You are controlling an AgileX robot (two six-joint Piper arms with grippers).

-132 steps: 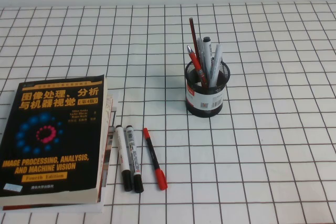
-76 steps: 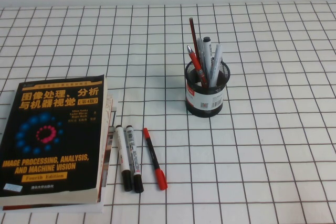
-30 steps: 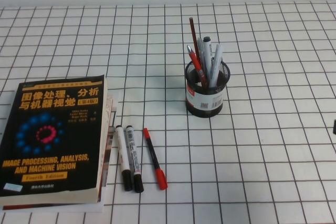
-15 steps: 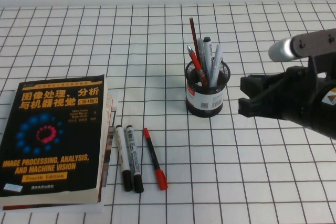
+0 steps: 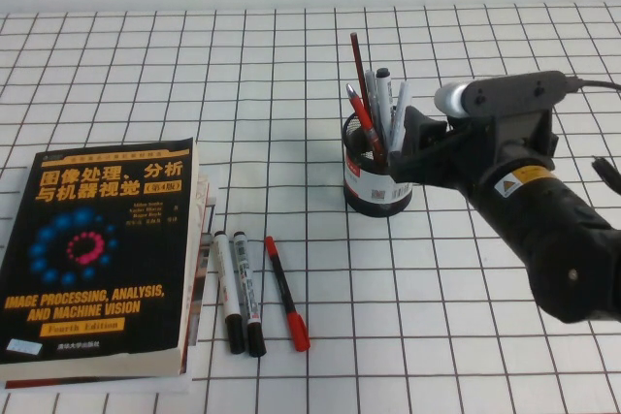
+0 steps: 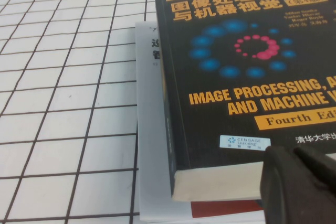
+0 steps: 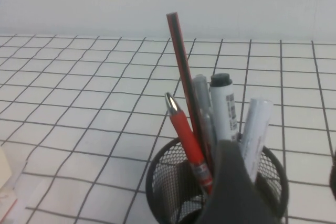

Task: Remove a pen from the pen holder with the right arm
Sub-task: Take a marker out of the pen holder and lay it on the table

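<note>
A black mesh pen holder (image 5: 380, 186) stands on the gridded table right of centre. It holds a red pen (image 5: 363, 115), a tall dark-red pencil (image 5: 357, 60), a black-capped marker (image 5: 383, 94) and a grey pen (image 5: 400, 109). My right gripper (image 5: 406, 147) reaches in from the right and is open at the holder's right rim, with nothing held. In the right wrist view one finger (image 7: 231, 182) covers the holder's rim (image 7: 157, 177) just below the grey pen (image 7: 256, 124); the other shows at the frame's edge. My left gripper (image 6: 299, 182) is shut in front of the book's near edge.
A thick black book (image 5: 97, 249) lies at the left on white paper (image 6: 152, 129). Two black-and-white markers (image 5: 238, 288) and a red pen (image 5: 286, 293) lie beside the book. A white wall closes the far edge.
My right arm has come in from the right edge to the holder's right side, and its jaws have gone from shut to open. The pens and book have not moved.
</note>
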